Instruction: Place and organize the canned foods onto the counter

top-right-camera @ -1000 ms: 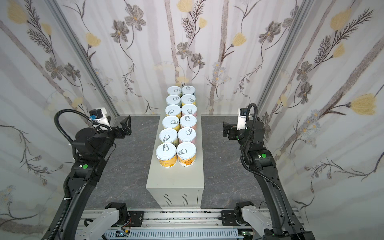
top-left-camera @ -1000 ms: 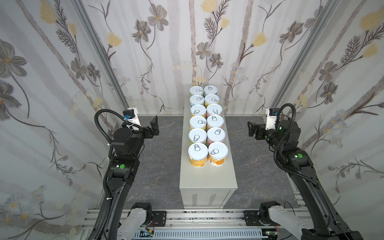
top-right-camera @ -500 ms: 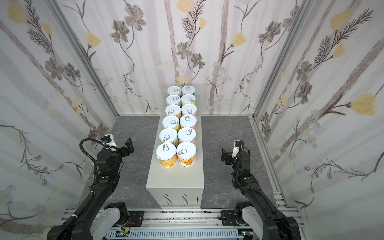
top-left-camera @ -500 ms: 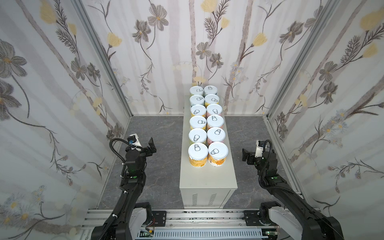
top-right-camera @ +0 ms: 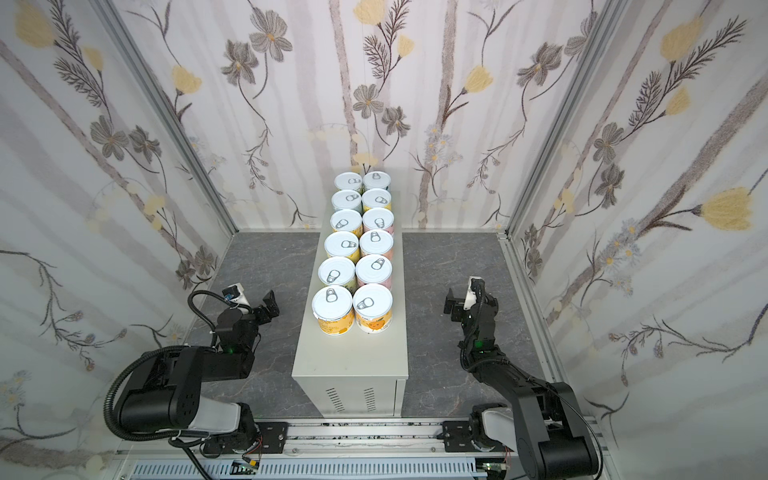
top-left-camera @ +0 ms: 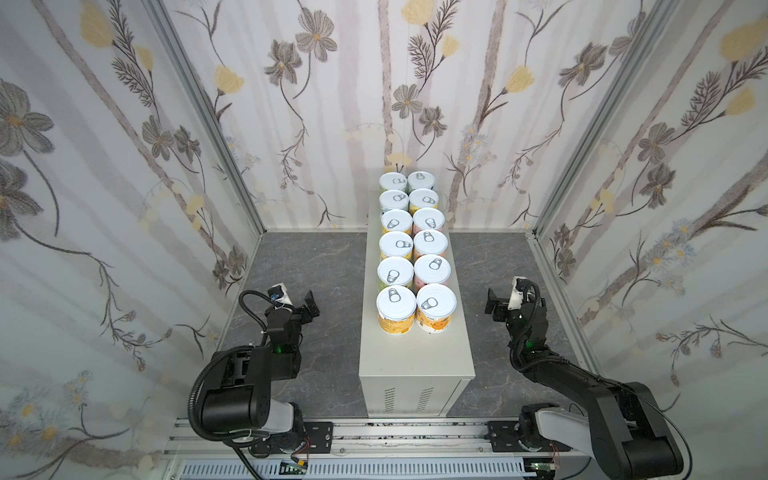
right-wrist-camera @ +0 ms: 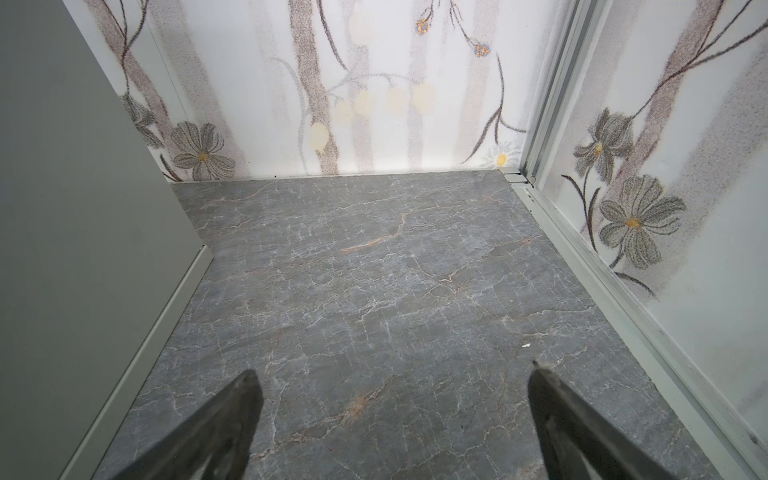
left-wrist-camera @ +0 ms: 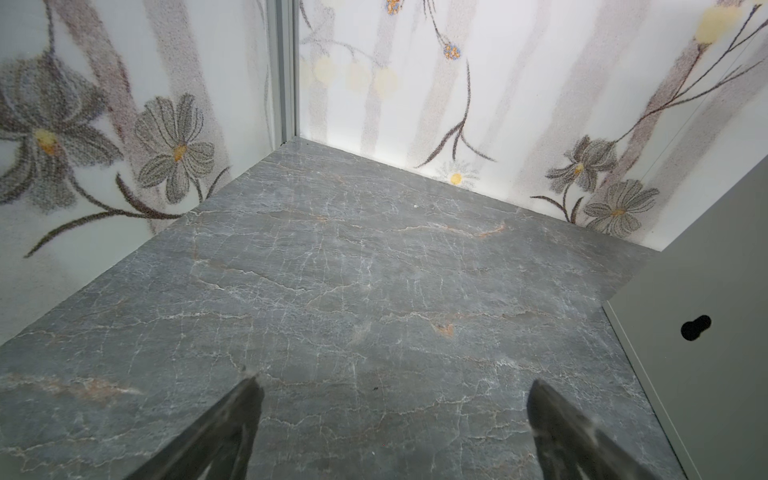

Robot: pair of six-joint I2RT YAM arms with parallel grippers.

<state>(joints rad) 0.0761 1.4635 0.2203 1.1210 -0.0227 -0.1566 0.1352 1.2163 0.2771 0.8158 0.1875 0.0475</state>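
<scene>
The canned foods [top-left-camera: 396, 309] [top-right-camera: 332, 309] stand upright in two tidy rows, white lids up, on the far and middle part of the pale grey-beige counter [top-left-camera: 415, 357] [top-right-camera: 353, 361]. My left gripper [top-left-camera: 311, 305] [top-right-camera: 270, 305] hangs low over the floor left of the counter, open and empty. In the left wrist view the left gripper [left-wrist-camera: 392, 382] has only floor between its fingers, with the counter's side [left-wrist-camera: 706, 291] next to it. My right gripper [top-left-camera: 492, 301] [top-right-camera: 451, 303] [right-wrist-camera: 392, 374] is open and empty to the right of the counter's side [right-wrist-camera: 83, 208].
Dark grey marbled floor [top-left-camera: 324, 270] lies on both sides of the counter. Floral walls [top-left-camera: 124, 166] close in the left, back and right. A metal rail [top-left-camera: 395, 432] carrying both arm bases runs along the front. The counter's near end has vent slots [top-left-camera: 407, 399].
Both arms have folded down and drawn back toward the front rail, so the grippers now sit low beside the counter's near half. Both stayed open. The cans have not moved.
</scene>
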